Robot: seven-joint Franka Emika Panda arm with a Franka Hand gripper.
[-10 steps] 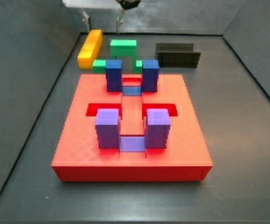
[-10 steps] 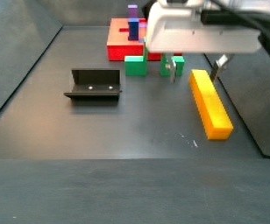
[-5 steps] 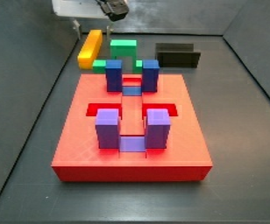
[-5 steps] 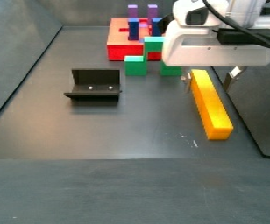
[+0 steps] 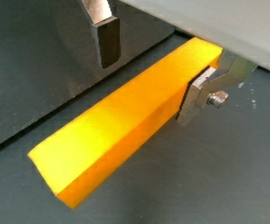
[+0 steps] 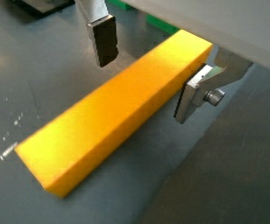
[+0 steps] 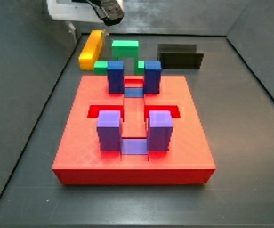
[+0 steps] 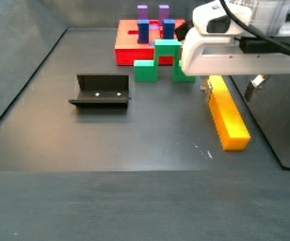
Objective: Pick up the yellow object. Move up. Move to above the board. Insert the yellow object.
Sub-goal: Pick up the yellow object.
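The yellow object, a long yellow-orange bar (image 8: 226, 113), lies flat on the dark floor beside the board; it also shows in a side view (image 7: 92, 48). My gripper (image 8: 235, 77) is low over the bar's middle, in the far corner in a side view (image 7: 90, 25). In both wrist views the gripper (image 5: 152, 66) (image 6: 149, 66) is open and straddles the bar (image 5: 125, 122) (image 6: 114, 114). One silver finger (image 5: 200, 87) is close against the bar's side. The dark-padded finger (image 5: 107, 42) stands apart from it. The red board (image 7: 80, 142) with blue and purple posts is empty of the bar.
A green block (image 7: 125, 49) (image 8: 147, 69) lies between the bar and the board's far edge. The dark fixture (image 7: 179, 56) (image 8: 100, 91) stands on the floor. The enclosure wall runs close beside the bar (image 8: 280, 122).
The gripper has moved over the yellow bar's middle and come down around it. The bar, green block and board have not moved.
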